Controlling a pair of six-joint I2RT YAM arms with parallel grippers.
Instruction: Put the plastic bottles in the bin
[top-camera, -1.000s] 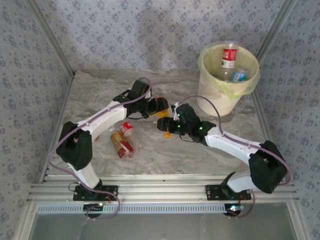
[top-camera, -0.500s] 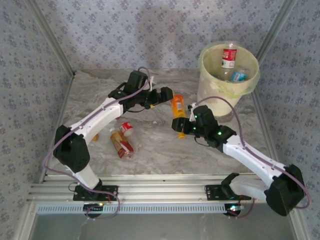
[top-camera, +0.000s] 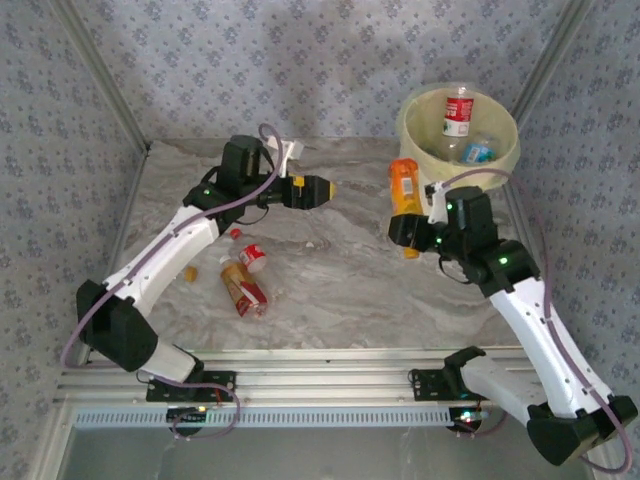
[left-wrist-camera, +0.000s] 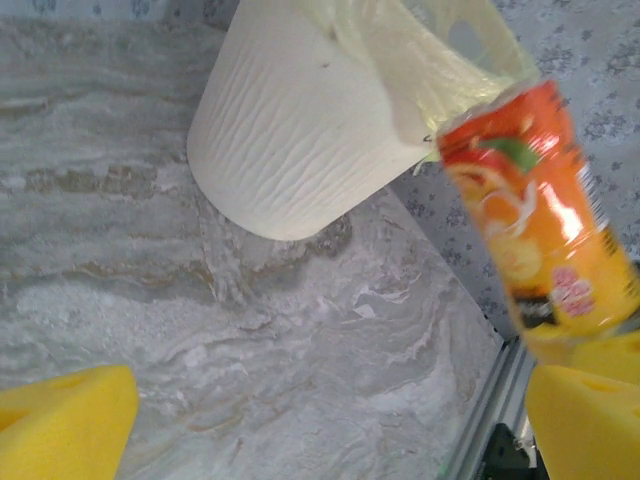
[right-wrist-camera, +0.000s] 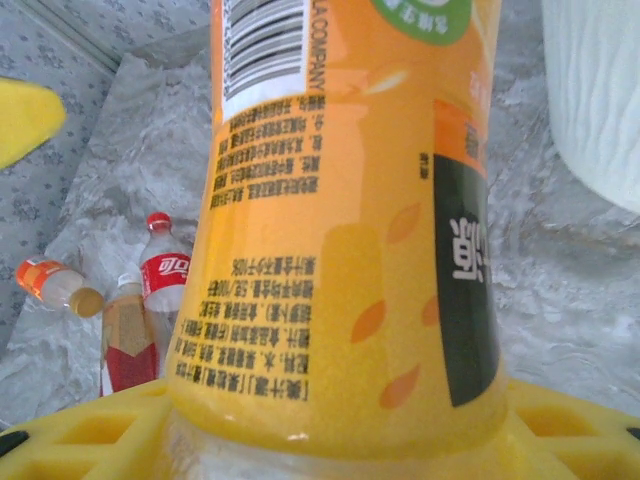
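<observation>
Top external view, going from the left: three plastic bottles lay on the marble-patterned table near the left arm. They were a small orange-capped bottle, a brown bottle with a red label and, just beside it, a red-capped cola bottle. Further right, the left gripper hung over the table with its yellow fingers spread wide and nothing between them. Right of that, the right gripper pinched an orange juice bottle by its lower end. It held the bottle upside down in the air just beside the bin, not yet over the rim. Inside the bin lay a red-labelled clear bottle and a blue-labelled bottle.

The step in hand looked like the carry to the bin. The next move would call for raising the juice bottle above the bag-lined rim, bringing it over the opening, then parting the fingers. The three bottles on the table were not yet binned.
</observation>
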